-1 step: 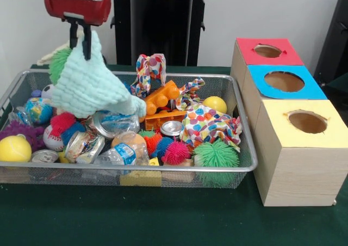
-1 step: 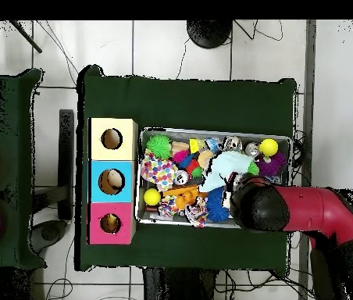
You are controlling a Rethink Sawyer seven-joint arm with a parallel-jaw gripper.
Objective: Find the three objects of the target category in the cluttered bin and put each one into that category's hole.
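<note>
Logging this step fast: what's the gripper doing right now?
Gripper: shut on the mint green knitted cloth, lifted above the wire mesh bin.

We are seeing a fuzzy, knitted mint cloth (image 1: 87,88) hanging matt and soft over a wire-mesh metal bin (image 1: 239,164). Crinkled clear plastic bottles (image 1: 122,154) are glinting beside rubbery spiky balls (image 1: 216,154). The boxes (image 1: 299,170) are showing pale wood grain under matt coloured paper tops.

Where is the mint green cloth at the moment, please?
In the front view the mint green cloth hangs from the tool, lifted over the wire bin's left half.
</note>
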